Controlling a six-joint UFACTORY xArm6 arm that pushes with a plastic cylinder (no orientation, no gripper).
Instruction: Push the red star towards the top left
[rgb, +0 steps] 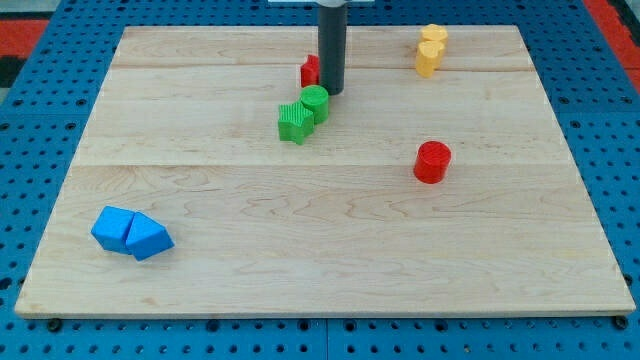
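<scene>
Nearest the view's bottom, at the left, two blue blocks lie touching on the wooden board; one looks like a cube, the other a wedge. Further up, right of centre, a red cylinder stands alone. Beyond it, near the middle, a green star and a green cylinder touch each other. My tip rests just beside the green cylinder, at its upper right. I have no jaws, only a bare rod holding nothing. The red star sits mostly hidden behind the rod's left edge, so I cannot tell how it points. Farthest, top right, stand two yellow blocks. No writing shows anywhere.
</scene>
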